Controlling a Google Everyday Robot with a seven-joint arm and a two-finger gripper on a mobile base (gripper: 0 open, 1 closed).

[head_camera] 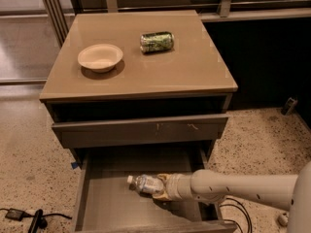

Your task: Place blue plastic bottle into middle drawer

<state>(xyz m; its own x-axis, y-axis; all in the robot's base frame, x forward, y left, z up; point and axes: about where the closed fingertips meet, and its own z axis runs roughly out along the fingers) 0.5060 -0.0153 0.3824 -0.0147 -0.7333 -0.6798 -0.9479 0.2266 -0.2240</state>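
The blue plastic bottle [145, 183], clear with a pale label and white cap, lies on its side with the cap pointing left, low inside the open middle drawer [104, 205]. My gripper [160, 187] reaches in from the right on a white arm and is shut on the bottle's base end. A shadow lies on the drawer floor under the bottle. I cannot tell whether the bottle touches the floor.
Above the open drawer is a drawer front with small pale scratches [141, 131], slightly pulled out. On the cabinet top [194, 76] stand a tan bowl [100, 57] and a green drink can [157, 41] on its side. Cables lie on the speckled floor [26, 216] at left.
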